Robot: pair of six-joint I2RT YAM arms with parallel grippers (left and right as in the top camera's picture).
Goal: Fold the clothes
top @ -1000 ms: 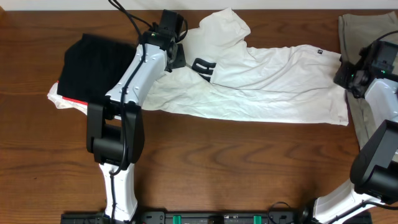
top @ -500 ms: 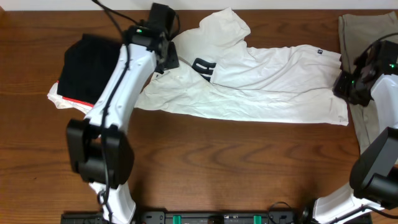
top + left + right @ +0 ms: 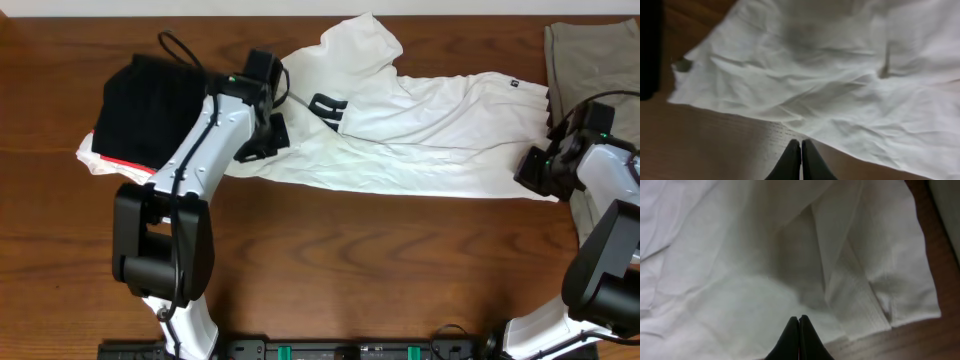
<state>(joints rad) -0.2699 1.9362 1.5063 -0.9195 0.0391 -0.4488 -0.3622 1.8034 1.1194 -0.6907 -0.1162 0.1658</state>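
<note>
Task thing: we see the white T-shirt [image 3: 430, 140] lying sideways across the far middle of the table [image 3: 380, 270], hem to the right, neck end to the left.
Shirt state: we read it as rumpled, not flat. A flap lies over the chest and hides part of the black lettering [image 3: 328, 106], one piece bunches up at the far edge, and the hem tag [image 3: 513, 83] shows at the far right.
Left gripper: we see the left gripper [image 3: 800, 146] low at the shirt's near-left edge, fingers pressed together with no cloth between them.
Right gripper: we see the right gripper [image 3: 799, 321] over the shirt's near-right hem corner, fingers also pressed together. No fabric shows pinched, and in the right wrist view the corner lies in doubled layers.
Neighbours: we note a black folded garment [image 3: 150, 105] just left of the shirt, and an olive-grey cloth [image 3: 590, 50] at the far right, close beside the hem.
Done: we judge very little is done, at most a loose partial lengthwise fold with no tidy edges.
Left: we judge nearly all of it is left: grip both near corners, flatten, tuck the sleeves, fold into a compact stack.
Stage: we call it early, with both arms poised for a grasp on the near edge.
</note>
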